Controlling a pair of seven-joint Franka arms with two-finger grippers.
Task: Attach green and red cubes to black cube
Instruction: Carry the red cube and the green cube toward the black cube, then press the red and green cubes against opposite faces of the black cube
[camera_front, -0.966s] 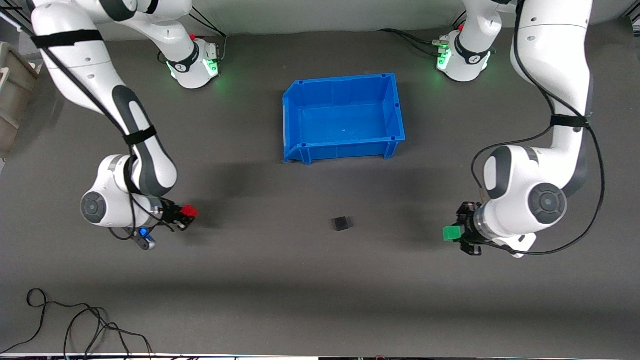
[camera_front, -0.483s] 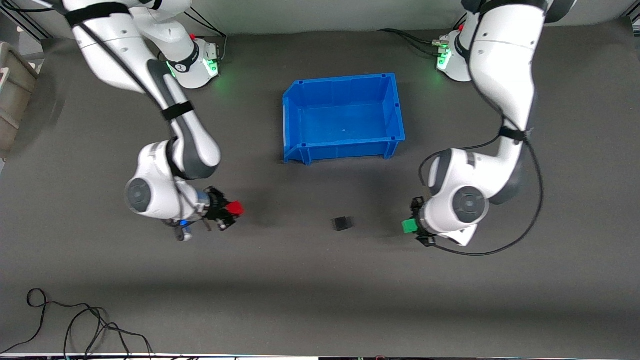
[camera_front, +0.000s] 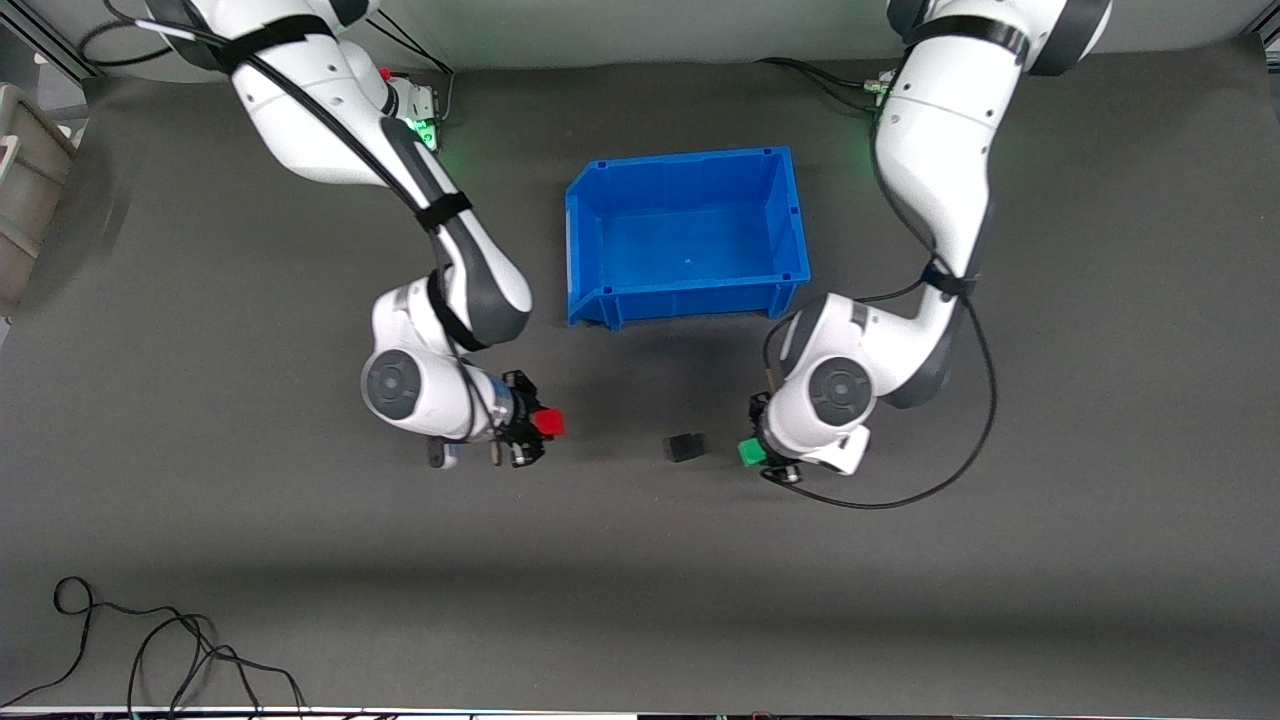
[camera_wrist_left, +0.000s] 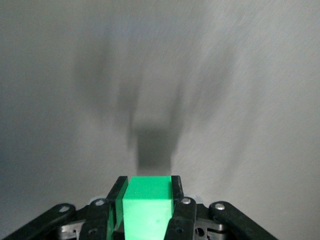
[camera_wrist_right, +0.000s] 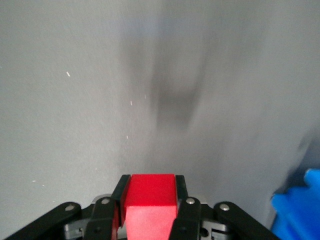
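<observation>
The black cube (camera_front: 684, 447) sits on the grey mat, nearer the front camera than the blue bin. My left gripper (camera_front: 752, 452) is shut on the green cube (camera_front: 750, 453), just beside the black cube toward the left arm's end. In the left wrist view the green cube (camera_wrist_left: 148, 207) sits between the black fingers (camera_wrist_left: 175, 200). My right gripper (camera_front: 545, 424) is shut on the red cube (camera_front: 547, 423), farther from the black cube toward the right arm's end. In the right wrist view the red cube (camera_wrist_right: 149, 205) is clamped between the fingers (camera_wrist_right: 181, 192).
The blue bin (camera_front: 795, 225) stands empty in the middle of the table; its corner shows in the right wrist view (camera_wrist_right: 300, 212). A loose black cable (camera_front: 150, 650) lies near the front edge at the right arm's end. A grey box (camera_front: 25, 190) sits at the table's edge.
Both arms have swung inward toward the black cube, each carrying its cube. The green cube has come close beside the black cube; the red cube has closed much of its gap.
</observation>
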